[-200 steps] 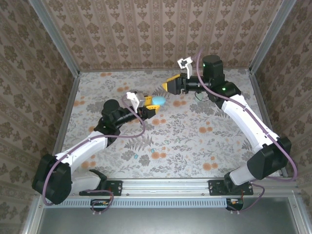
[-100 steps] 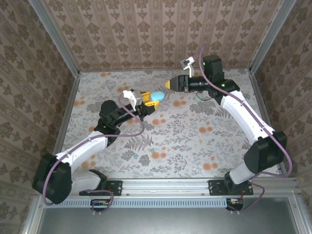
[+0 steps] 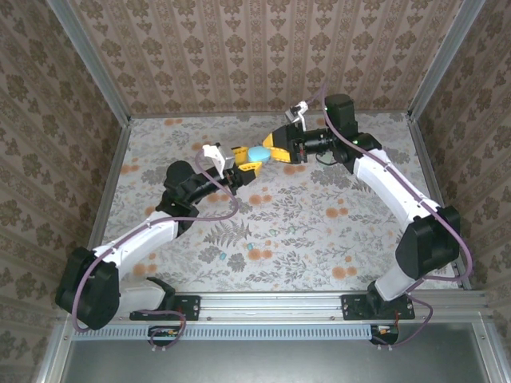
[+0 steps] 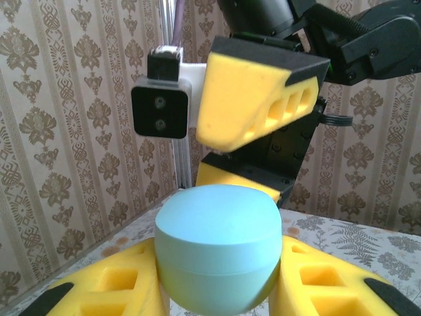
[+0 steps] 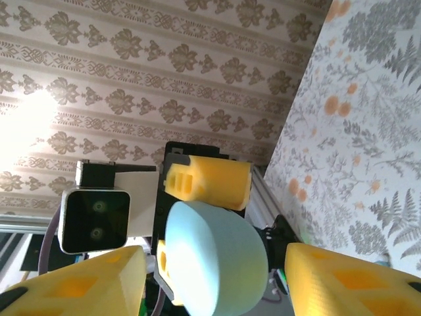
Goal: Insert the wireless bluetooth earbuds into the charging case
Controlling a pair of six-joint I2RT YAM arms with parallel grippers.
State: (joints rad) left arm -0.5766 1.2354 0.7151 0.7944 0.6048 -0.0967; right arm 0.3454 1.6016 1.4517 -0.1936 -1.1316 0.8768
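Observation:
A closed pale teal charging case [image 3: 258, 153] is held off the table, with my left gripper [image 3: 248, 160] shut on it. In the left wrist view the case [image 4: 217, 243] sits pinched between the yellow fingers [image 4: 118, 289]. My right gripper [image 3: 274, 148] faces it from the right, open, one jaw on each side of the case [image 5: 210, 250] with gaps showing. The right fingers [image 5: 348, 280] are beside the lid end. A tiny teal earbud [image 3: 237, 261] lies on the table in front, and another small speck [image 3: 250, 244] lies near it.
The floral tabletop [image 3: 319, 231] is walled by patterned panels at the back and sides. A metal rail [image 3: 263, 303] runs along the near edge by the arm bases. A dark cable [image 3: 329, 159] lies under the right wrist.
My right gripper has swung left and down until its jaws straddle the case. My left gripper has carried the case slightly right and up towards it.

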